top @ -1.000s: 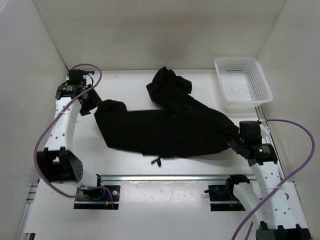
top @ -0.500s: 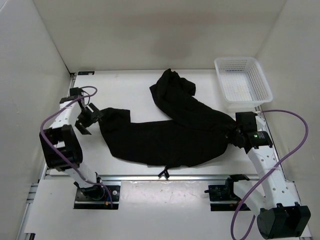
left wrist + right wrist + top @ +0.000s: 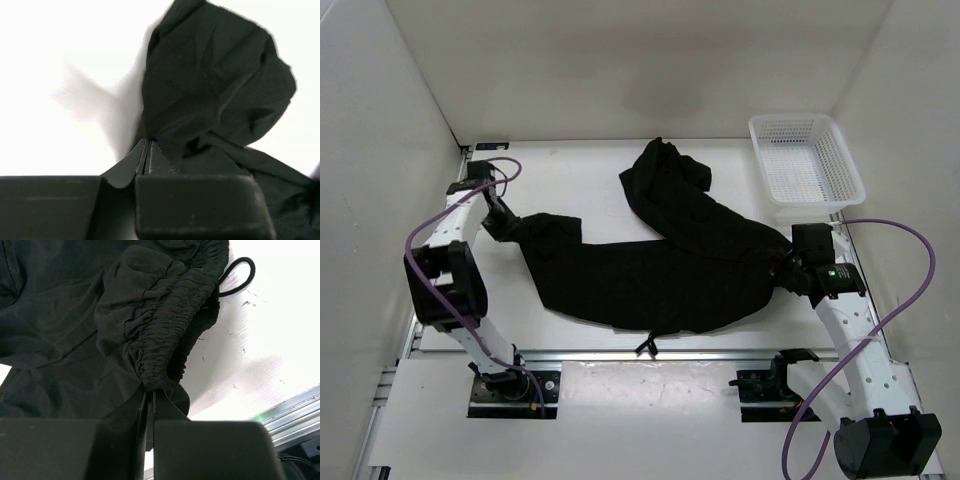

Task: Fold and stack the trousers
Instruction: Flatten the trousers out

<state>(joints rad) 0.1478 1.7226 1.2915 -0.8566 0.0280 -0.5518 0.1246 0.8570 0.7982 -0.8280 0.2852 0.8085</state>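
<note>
The black trousers (image 3: 650, 270) lie spread across the middle of the table, one leg bunched toward the back (image 3: 660, 175). A small black cord (image 3: 647, 346) dangles at the near edge. My left gripper (image 3: 513, 228) is shut on the trousers' left end, seen as crumpled black cloth in the left wrist view (image 3: 215, 85). My right gripper (image 3: 786, 268) is shut on the gathered elastic waistband (image 3: 165, 335) at the right end; a cord loop (image 3: 240, 277) lies beside it.
A white mesh basket (image 3: 806, 165) stands at the back right corner. A metal rail (image 3: 650, 355) runs along the table's near edge. White walls enclose the left, back and right sides.
The left gripper has closed on the trousers' left end. The left arm came down to the cloth end; the right gripper moved slightly back.
</note>
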